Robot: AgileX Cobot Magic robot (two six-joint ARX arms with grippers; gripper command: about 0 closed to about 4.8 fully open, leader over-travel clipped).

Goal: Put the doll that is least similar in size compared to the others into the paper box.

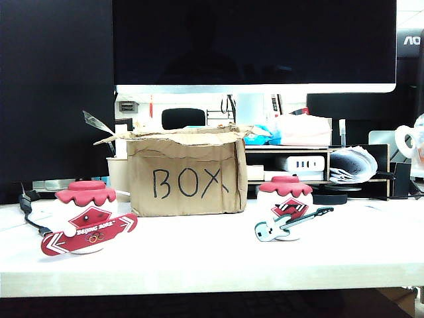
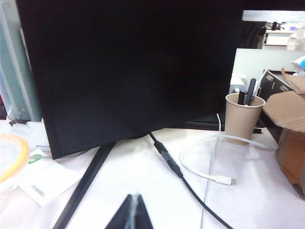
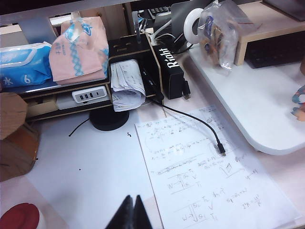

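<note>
1. left pincer (image 2: 133, 213) pressed together, nothing held, above the counter (image 2: 143, 171) near the monitor stand.
2. right pincer (image 3: 132, 213) pressed together, empty, beside a handwritten sheet (image 3: 209, 176).
3. tiny doll not seen in any view; paper box (image 1: 186, 172) stands between the snowboard doll (image 1: 87, 217) and the guitar doll (image 1: 286, 208).

Left tool (image 2: 133, 213): black, two flat fingers tapering to a point. Right tool (image 3: 132, 214): identical black wedge shape.

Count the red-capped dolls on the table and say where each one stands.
2. The snowboard doll stands left of the paper box; the guitar doll stands right of it. Others may be hidden inside the box.
</note>
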